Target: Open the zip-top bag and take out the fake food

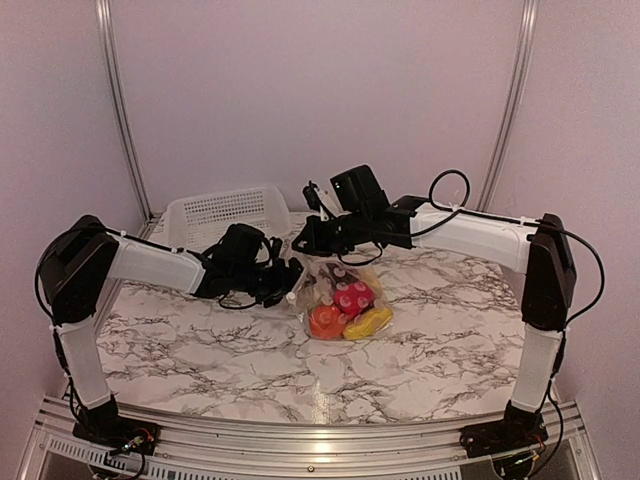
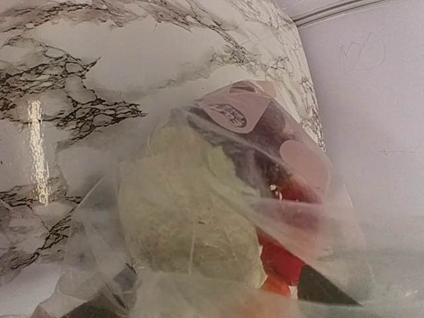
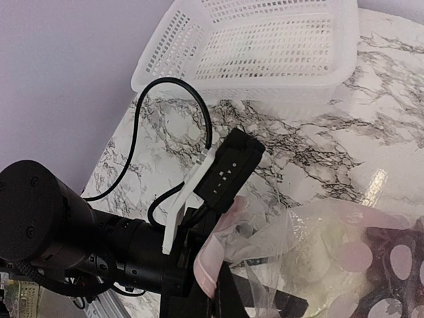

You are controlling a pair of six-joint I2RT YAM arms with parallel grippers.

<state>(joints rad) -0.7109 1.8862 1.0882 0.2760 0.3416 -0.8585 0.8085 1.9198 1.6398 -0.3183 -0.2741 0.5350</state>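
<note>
Evidently, in the top external view, the zip-top bag (image 1: 345,300) is stood on the marble table (image 1: 200,340) just on the near side of the white mesh basket (image 1: 225,212), off its right corner. Its mouth is drawn upward and the fake food (image 1: 340,310), red, orange and yellow pieces, is slumped at the bottom, so the load hangs away from the zip. The right gripper (image 1: 318,240) is clenched at that raised mouth. Since the film is pulled up toward it, a fold of the bag is judged to be pinched there as an anchor. The left gripper (image 1: 285,280) is set low before the basket's near wall, against the bag's side. In the left wrist view, its dark fingers (image 2: 321,288) are seen spread wide at the lower edge. Crinkled film and a pale cabbage (image 2: 185,212) bulge between them, with a red piece (image 2: 281,262) behind. Nothing is seen to be pinched, so this tool is read as released, probably to take the opposite lip. In the right wrist view, the basket is seen beyond the left arm's wrist camera (image 3: 228,169), and the bag's pink zip strip (image 3: 211,262) is curled up just below that camera. Which dark fingers at the lower edge belong to which arm cannot be told.
</note>
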